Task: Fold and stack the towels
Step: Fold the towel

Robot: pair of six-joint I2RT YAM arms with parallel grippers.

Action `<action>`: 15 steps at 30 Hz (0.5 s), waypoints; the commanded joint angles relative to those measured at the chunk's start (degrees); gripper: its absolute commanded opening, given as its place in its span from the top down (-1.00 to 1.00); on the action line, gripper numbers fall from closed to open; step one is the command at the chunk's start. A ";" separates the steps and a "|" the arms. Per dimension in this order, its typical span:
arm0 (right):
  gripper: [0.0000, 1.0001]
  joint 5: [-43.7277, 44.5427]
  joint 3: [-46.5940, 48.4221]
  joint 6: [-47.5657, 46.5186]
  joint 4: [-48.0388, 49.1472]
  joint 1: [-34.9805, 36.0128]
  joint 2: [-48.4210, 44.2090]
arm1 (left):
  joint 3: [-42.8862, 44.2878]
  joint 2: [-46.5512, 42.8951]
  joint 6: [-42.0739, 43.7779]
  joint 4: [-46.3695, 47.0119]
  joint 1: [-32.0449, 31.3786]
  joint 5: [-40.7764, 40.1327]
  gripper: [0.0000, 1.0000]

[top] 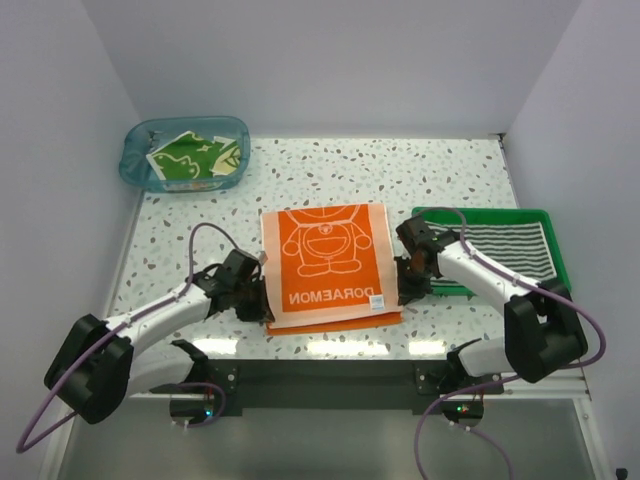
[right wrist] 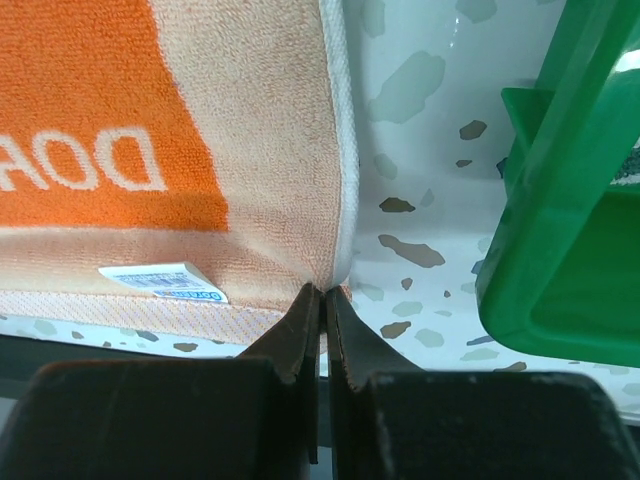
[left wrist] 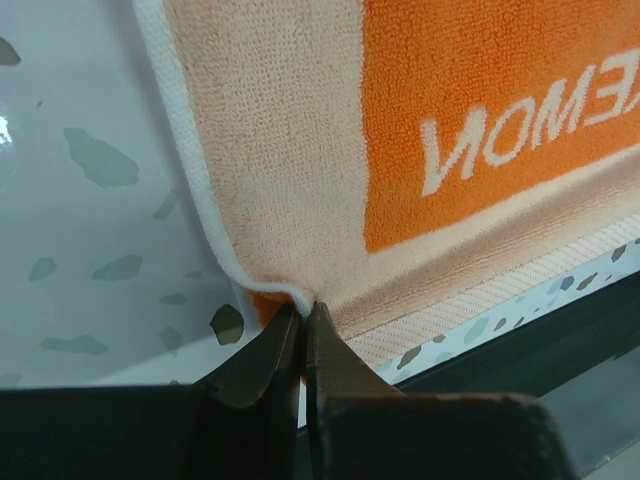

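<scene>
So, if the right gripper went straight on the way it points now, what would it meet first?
Probably the orange towel: the right gripper is shut on its corner and points along its white edge, so the cloth lies ahead. The green tray seems off to the right of that line.

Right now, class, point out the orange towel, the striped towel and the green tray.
orange towel (top: 325, 248): top view, cartoon face.
striped towel (top: 520, 248): top view, middle stripes.
green tray (top: 500, 211): top view, far rim.
</scene>
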 commanded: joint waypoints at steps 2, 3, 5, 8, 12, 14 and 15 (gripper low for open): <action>0.99 6.12 -0.40 -2.09 -2.65 -0.72 0.78 | -1.03 3.09 1.53 1.43 -0.07 -3.62 1.00; 0.99 6.04 -0.40 -2.26 -2.74 -0.72 0.69 | -1.12 3.19 1.53 1.43 0.02 -3.62 1.00; 0.99 5.95 -0.58 -2.35 -2.83 -0.72 0.69 | -1.30 2.92 1.10 1.43 -0.07 -3.62 1.00; 0.98 5.69 -1.10 -2.61 -2.48 -0.72 1.22 | -1.91 1.78 0.04 0.82 -0.25 -3.62 1.00; 0.98 4.02 -2.86 -2.26 -0.20 -0.72 2.18 | -2.26 2.22 -1.45 0.29 -0.16 -5.10 0.99; 0.97 3.66 -3.48 -2.18 0.94 -0.72 3.67 | -1.83 3.44 -1.72 0.20 -0.16 -5.81 1.00; 0.98 3.66 -3.74 -2.00 1.30 -0.72 4.20 | -1.65 3.97 -1.89 0.02 -0.16 -6.16 1.00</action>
